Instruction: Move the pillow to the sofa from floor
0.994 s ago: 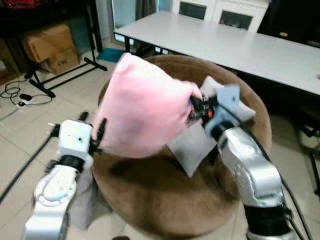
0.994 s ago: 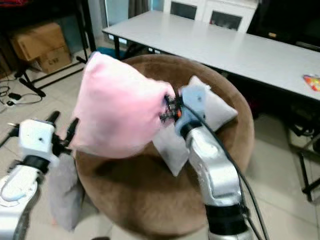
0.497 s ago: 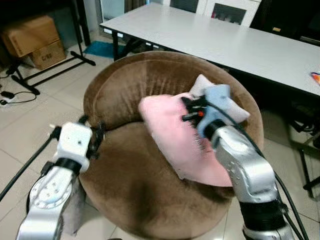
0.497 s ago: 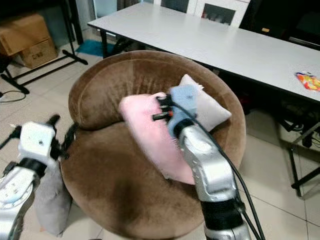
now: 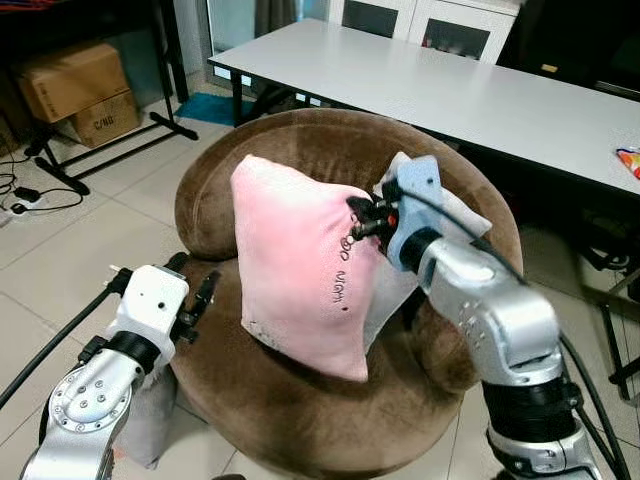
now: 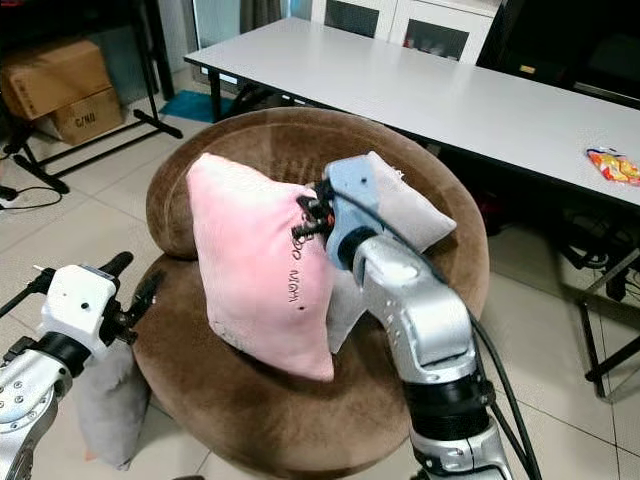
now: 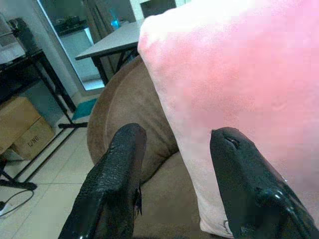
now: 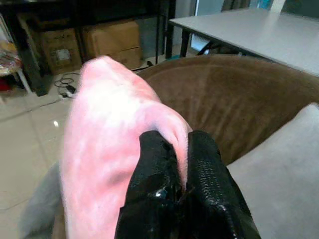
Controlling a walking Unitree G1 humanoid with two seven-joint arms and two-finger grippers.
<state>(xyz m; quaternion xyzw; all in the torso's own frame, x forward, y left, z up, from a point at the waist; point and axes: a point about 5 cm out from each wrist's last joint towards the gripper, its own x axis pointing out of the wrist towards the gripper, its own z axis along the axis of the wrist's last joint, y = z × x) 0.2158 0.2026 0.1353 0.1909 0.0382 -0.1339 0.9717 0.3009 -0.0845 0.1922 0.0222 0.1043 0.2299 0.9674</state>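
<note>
— Fingers first: what are they doing?
— The right gripper (image 8: 182, 164) has its fingers pinched tight on a fold at the edge of the pink pillow (image 5: 295, 265). The left gripper (image 7: 172, 169) hangs by the seat's left edge, fingers spread wide, holding nothing.
— And where's the pillow?
— Standing nearly upright on the round brown sofa (image 5: 300, 410), its lower corner on the cushion, leaning against a grey pillow (image 6: 405, 210) behind it. Another grey pillow (image 6: 105, 405) lies on the floor beside the sofa.
</note>
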